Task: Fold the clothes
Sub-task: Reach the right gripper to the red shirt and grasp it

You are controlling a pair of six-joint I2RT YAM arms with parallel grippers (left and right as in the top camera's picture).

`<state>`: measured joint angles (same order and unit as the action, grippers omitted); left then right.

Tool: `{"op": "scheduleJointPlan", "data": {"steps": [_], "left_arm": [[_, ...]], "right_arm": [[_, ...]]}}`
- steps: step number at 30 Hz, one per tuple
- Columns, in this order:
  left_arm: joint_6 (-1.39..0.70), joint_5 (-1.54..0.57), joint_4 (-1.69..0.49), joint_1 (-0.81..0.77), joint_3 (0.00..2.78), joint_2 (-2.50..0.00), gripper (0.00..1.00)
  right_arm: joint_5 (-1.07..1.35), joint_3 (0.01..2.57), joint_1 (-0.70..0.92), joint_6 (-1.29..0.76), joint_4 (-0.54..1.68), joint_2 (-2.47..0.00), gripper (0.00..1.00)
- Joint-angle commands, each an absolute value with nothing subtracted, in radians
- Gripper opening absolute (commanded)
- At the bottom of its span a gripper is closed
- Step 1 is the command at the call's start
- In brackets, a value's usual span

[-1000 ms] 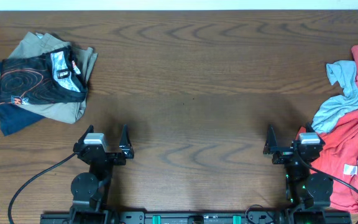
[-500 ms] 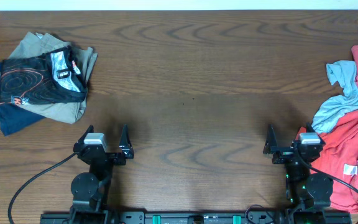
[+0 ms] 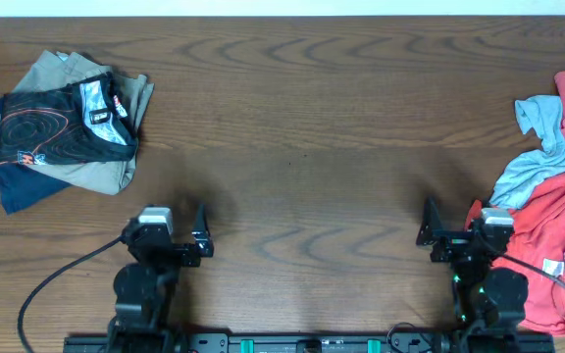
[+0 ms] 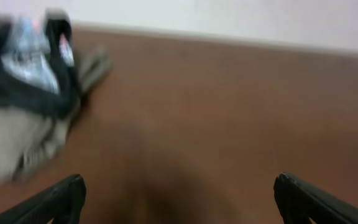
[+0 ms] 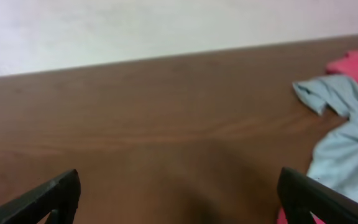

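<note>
- Overhead: the unfolded clothes (image 3: 549, 211) are heaped at the right edge of the desk (image 3: 302, 118). The coral-red T-shirt (image 3: 547, 240) lies just beside the right arm (image 3: 490, 286), on its outer side, and the light-blue garment (image 3: 536, 169) lies on top, farther from the robot. The heap's long axis runs along the desk edge, near to far. The left arm (image 3: 143, 284) is well apart from the heap, so the right arm is judged the one to reach. A folded stack (image 3: 62, 123) lies far left. Both pairs of jaws are seen spread apart and empty.
- Left wrist: the view is blurred. The jaws are spread wide over bare desk, and only the folded stack (image 4: 23, 106) is seen, ahead and to the left.
- Right wrist: the jaws are spread wide with nothing between them. The light-blue garment (image 5: 347, 143) is seen ahead and to the right, outside the jaws, so a turn to the right is judged necessary.
</note>
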<state>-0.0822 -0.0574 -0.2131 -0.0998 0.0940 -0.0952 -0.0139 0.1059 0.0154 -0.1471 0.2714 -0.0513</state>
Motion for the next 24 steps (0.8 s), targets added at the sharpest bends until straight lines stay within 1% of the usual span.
{"op": "scheduleJointPlan", "data": {"steps": [1,5,10,14,17,19,21,24], "left_arm": [[-0.092,-0.09,-0.266,-0.095,0.189,-0.2,0.98],[-0.092,-0.184,-0.31,-0.095,0.298,-0.359,0.98],[-0.138,-0.319,-0.441,-0.095,0.467,-0.596,0.98],[-0.141,-0.42,-0.537,-0.095,0.572,-0.749,0.98],[-0.14,-0.419,-0.57,-0.095,0.608,-0.824,0.98],[-0.14,-0.418,-0.552,-0.095,0.609,-0.858,0.98],[-0.14,-0.418,-0.529,-0.095,0.609,-0.884,0.97],[-0.139,-0.406,-0.488,-0.095,0.609,-0.913,0.98]], "right_arm": [[-0.05,0.224,0.023,-0.168,0.357,-0.116,0.99],[-0.051,0.358,0.023,-0.168,0.547,-0.245,0.99],[-0.073,0.507,0.018,-0.168,0.773,-0.471,0.99],[0.006,0.564,0.018,-0.171,0.789,-0.626,0.99],[0.089,0.571,0.018,-0.179,0.762,-0.701,0.99],[0.088,0.571,0.018,-0.178,0.762,-0.739,0.99],[0.01,0.57,0.018,-0.191,0.768,-0.781,0.99],[-0.196,0.569,0.018,-0.376,0.798,-0.846,0.99]]}}
